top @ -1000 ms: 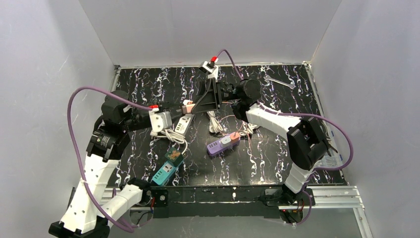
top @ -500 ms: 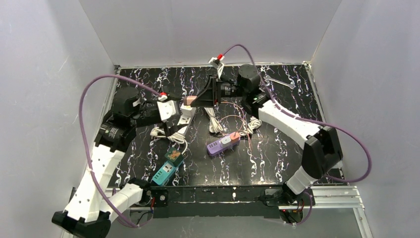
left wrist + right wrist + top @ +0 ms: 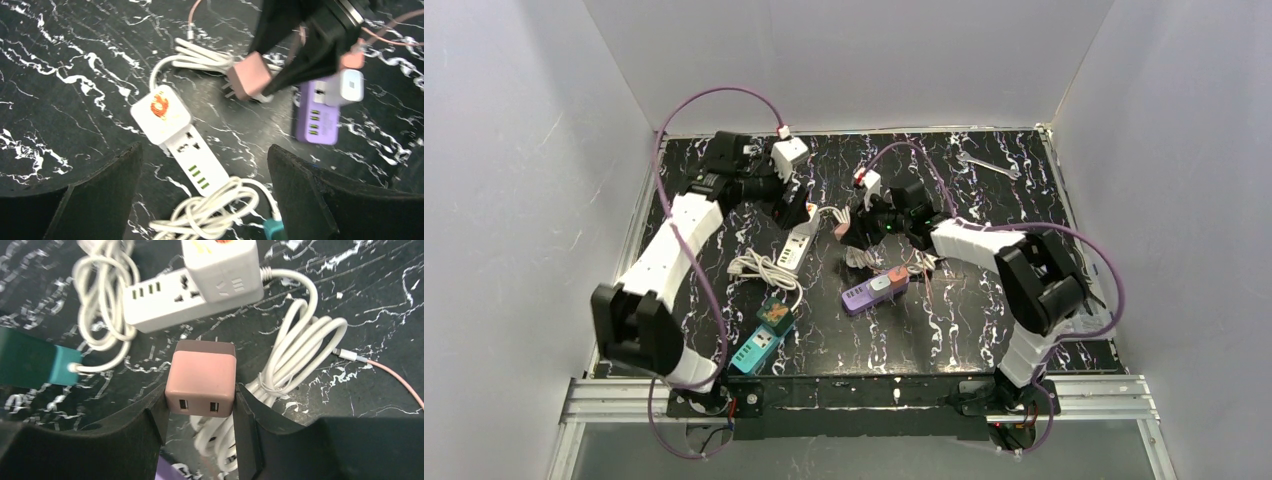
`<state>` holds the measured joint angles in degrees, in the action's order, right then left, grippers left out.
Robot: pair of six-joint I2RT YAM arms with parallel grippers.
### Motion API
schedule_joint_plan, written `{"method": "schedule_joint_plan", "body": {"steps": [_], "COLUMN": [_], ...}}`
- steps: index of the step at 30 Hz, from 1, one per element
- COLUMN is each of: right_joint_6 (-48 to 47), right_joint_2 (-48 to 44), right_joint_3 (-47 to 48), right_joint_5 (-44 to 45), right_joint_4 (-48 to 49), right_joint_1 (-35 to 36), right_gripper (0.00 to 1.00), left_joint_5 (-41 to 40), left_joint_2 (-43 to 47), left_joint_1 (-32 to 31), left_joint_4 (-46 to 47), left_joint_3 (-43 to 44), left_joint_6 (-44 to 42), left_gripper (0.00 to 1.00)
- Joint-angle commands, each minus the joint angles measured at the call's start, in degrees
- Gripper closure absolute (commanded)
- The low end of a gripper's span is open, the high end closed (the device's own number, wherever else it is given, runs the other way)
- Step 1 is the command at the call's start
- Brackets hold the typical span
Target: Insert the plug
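The pink plug (image 3: 201, 377) is a small square charger with two USB ports, and my right gripper (image 3: 201, 392) is shut on its sides. It hangs just above the table, prongs toward the white power strip (image 3: 200, 285), a short gap away. From above, the plug (image 3: 837, 226) sits right of the strip (image 3: 794, 248). My left gripper (image 3: 204, 150) hovers open over the strip (image 3: 175, 135) with nothing between its fingers. In that view the plug (image 3: 248, 82) shows at the right gripper's tips.
A purple power strip (image 3: 874, 290) lies at centre and a teal one (image 3: 759, 345) near the front. Coiled white cables (image 3: 295, 355) and a thin pink cable (image 3: 380, 367) lie beside the plug. A wrench (image 3: 984, 165) rests at the back right.
The left gripper opened and its arm swung from the left side toward the back, above the white strip. The right gripper carried the plug down and slightly right.
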<state>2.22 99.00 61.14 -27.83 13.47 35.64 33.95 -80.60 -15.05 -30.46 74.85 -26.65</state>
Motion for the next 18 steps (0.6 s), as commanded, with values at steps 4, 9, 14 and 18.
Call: {"method": "schedule_joint_plan", "body": {"steps": [4,9,14,18], "right_joint_6": [-6.7,-0.9,28.73,54.95], "right_joint_2": [5.99,8.79,10.39,15.85], "right_joint_3": [-2.69,-1.38,0.75,2.81], "right_joint_5": [2.79,-1.83,-11.37,-14.78], "right_joint_4": [15.54,18.33,29.75,41.26], "right_joint_1": [0.11,-0.82,-5.01,-6.71], "right_gripper": [0.99,0.99,0.99,0.99], "left_joint_5": [-4.56,-3.55,-3.02,-2.26], "left_joint_2": [-13.34,-19.4,-21.4,-22.3], "left_joint_1": [1.84,3.45,4.33,4.85], "left_joint_4": [-1.26,-1.15,0.9,0.82], "left_joint_3": [9.6,13.21,12.86,13.09], "left_joint_6": [2.31,2.41,-0.16,-1.57], "left_gripper": [0.19,0.45,0.48,0.49]}}
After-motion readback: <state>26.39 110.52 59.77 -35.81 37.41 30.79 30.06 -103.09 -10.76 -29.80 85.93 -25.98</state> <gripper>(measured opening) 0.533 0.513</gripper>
